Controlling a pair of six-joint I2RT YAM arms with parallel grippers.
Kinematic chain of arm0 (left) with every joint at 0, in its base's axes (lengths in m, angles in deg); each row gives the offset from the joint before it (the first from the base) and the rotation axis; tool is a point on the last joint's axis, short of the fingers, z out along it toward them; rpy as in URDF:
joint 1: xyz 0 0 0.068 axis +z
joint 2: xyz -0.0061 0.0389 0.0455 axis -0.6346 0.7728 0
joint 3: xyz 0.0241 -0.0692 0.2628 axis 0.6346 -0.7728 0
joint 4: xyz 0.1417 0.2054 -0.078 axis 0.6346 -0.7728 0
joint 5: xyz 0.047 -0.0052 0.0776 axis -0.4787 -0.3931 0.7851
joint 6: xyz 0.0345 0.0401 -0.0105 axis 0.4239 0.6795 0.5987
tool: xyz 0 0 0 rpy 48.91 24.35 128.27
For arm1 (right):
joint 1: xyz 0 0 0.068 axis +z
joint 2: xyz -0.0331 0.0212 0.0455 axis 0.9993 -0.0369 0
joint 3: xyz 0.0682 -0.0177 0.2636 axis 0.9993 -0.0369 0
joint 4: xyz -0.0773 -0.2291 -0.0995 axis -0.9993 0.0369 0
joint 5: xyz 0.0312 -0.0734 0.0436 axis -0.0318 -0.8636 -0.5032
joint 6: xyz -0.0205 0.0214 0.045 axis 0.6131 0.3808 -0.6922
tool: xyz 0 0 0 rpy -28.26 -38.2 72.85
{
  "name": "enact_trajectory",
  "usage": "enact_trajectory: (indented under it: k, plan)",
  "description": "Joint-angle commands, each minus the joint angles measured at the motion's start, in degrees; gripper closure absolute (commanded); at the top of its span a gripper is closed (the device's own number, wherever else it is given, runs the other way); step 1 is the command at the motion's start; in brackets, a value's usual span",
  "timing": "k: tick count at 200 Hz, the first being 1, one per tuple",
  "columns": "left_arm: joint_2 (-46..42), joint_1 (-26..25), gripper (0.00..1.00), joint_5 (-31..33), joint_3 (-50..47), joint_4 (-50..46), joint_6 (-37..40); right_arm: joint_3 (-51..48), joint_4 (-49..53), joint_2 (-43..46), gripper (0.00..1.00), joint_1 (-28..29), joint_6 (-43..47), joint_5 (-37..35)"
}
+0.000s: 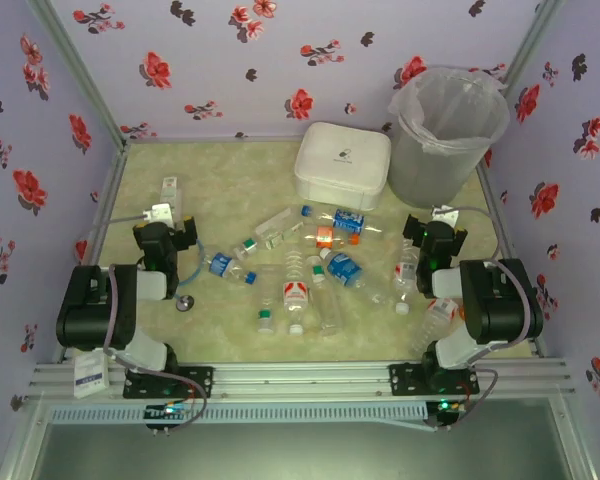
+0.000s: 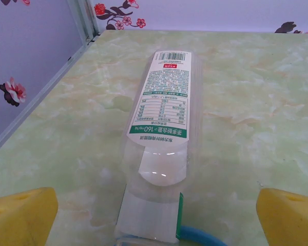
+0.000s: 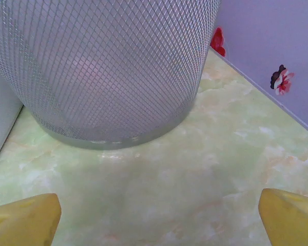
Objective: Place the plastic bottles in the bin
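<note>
Left hand (image 2: 154,218) spread wide, a clear bottle (image 2: 164,118) lying just ahead of it; right hand (image 3: 156,215) spread, empty, facing the bin (image 3: 102,66); plastic bottles (image 1: 300,265) scattered across the tabletop (image 1: 230,170); next, likely advance and pinch.

Lilac walls (image 1: 230,60) printed with red and dark flowers on three sides, pale green marbled table (image 1: 230,165), silver corner posts (image 1: 78,68), ribbed aluminium rail (image 1: 300,378) along the near edge, soft even light.
</note>
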Motion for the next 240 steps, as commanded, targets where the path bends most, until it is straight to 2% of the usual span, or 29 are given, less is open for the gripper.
enact_trajectory:
  k: [1,220,228,240]
  plan:
    - [0.4,0.0,0.0,1.03,-0.42,2.42,0.88,-0.55,-1.73,0.15,0.01,-0.42,-0.83,-1.17]
    - [-0.04,0.11,0.0,0.58,-0.22,2.09,0.88,-0.1,-1.16,0.91,0.01,-0.57,-1.27,-1.09]
    - [-2.72,-0.11,0.0,0.63,0.34,-0.78,0.89,0.86,3.75,3.02,0.01,-1.12,-1.7,0.68]
    - [-9.23,-0.79,0.0,2.49,2.26,-9.35,1.03,1.41,5.3,5.88,0.01,-1.1,-0.27,3.07]
